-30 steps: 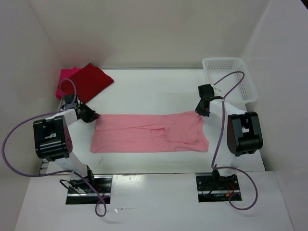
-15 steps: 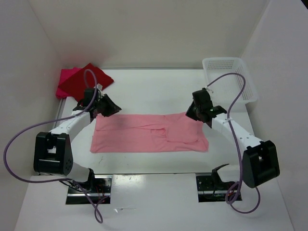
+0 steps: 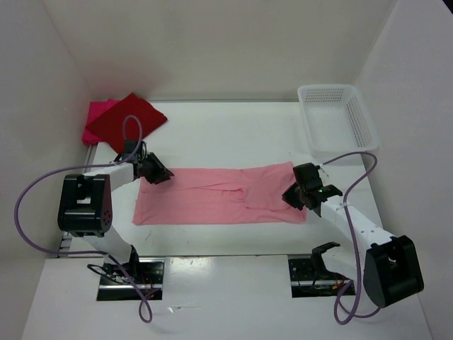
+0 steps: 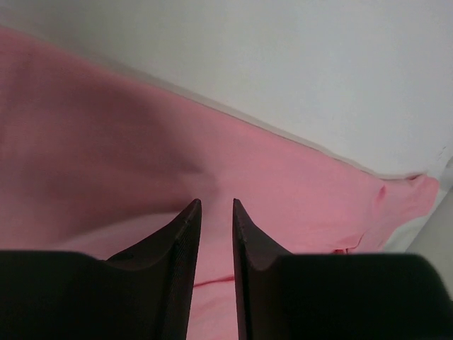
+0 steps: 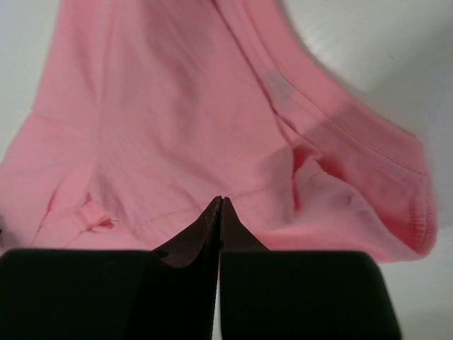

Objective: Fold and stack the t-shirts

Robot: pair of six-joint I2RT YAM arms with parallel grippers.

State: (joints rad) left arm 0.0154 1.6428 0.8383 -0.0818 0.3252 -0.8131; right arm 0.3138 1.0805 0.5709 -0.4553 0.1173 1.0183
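The light salmon-pink t-shirt (image 3: 205, 198) lies spread in a long flat band across the middle of the table. My left gripper (image 3: 159, 172) is at its far left corner, jaws a narrow gap apart above the cloth (image 4: 106, 142), nothing between them (image 4: 216, 202). My right gripper (image 3: 294, 195) is low over the shirt's right end, near a sleeve fold. Its fingers are shut tight (image 5: 221, 198) with pink cloth (image 5: 177, 106) beyond the tips; I see no fold caught between them. A folded dark red t-shirt (image 3: 131, 120) lies on a magenta one (image 3: 95, 113) at the back left.
A white mesh basket (image 3: 336, 117) stands at the back right, against the right wall. White walls close in the table (image 3: 233, 134) on the left, back and right. Both arms' purple cables loop outwards at the sides.
My right gripper has moved from the shirt's far right corner toward the near side and its jaws have closed. My left gripper moved a little inward near the shirt's far left corner and opened slightly.
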